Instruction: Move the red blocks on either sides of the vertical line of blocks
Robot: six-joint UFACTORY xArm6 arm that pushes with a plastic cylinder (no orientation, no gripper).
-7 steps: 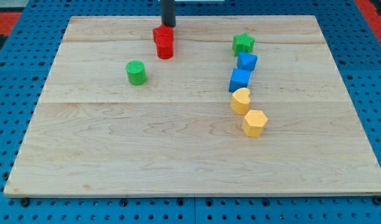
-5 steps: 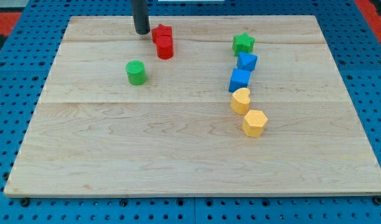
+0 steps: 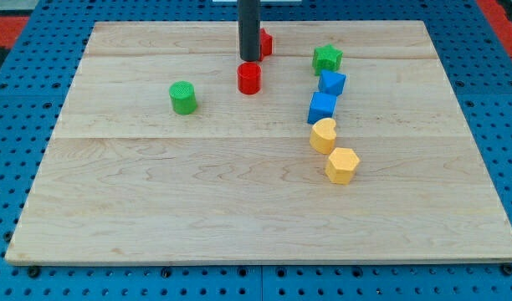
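Note:
My tip (image 3: 250, 58) rests on the board near the view's top, just above a red cylinder (image 3: 249, 78) and just left of a second red block (image 3: 263, 42), which the rod partly hides. To the right runs a roughly vertical line of blocks: a green star (image 3: 327, 58), a blue block (image 3: 331, 83), a blue cube (image 3: 321, 107), a yellow rounded block (image 3: 324, 135) and a yellow hexagon (image 3: 341, 165). Both red blocks lie left of that line.
A green cylinder (image 3: 182, 97) stands alone at the board's left. The wooden board (image 3: 239, 209) lies on a blue pegboard surface.
The rod swung from left of the red blocks to the right. Both red blocks slid right and separated; the cylinder now sits lower, the other block higher.

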